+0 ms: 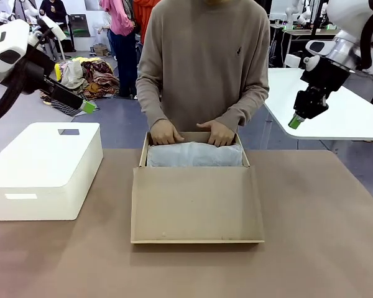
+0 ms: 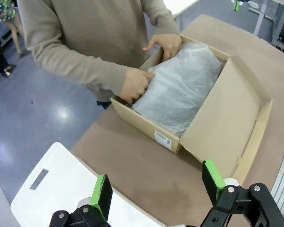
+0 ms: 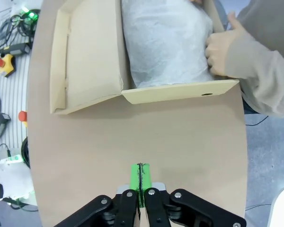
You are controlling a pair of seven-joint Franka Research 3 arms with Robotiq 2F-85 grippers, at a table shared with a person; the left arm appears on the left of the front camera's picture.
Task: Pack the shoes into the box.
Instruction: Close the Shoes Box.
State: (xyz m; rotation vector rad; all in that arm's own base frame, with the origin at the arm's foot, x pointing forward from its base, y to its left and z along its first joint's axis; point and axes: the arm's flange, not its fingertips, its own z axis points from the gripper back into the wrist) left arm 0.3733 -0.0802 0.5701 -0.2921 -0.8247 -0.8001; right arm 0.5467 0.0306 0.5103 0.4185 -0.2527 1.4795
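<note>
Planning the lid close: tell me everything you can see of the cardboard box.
The box is tan cardboard, open, resting on the brown table. Its hinged lid lies folded out toward the robot's side. Crumpled white tissue paper fills the inside, hiding whatever is beneath. A small white label sits on one end wall. Both the person's hands are at the far rim, touching the paper.

The front camera sat between my arms at the near side, facing across the table (image 1: 323,248) to the person (image 1: 205,62) at the far side. My left wrist camera looked down from high on the left, over the white plastic box (image 2: 52,189). My right wrist camera looked steeply down from the right, rolled sideways. All three shared the box (image 1: 196,205).
</note>
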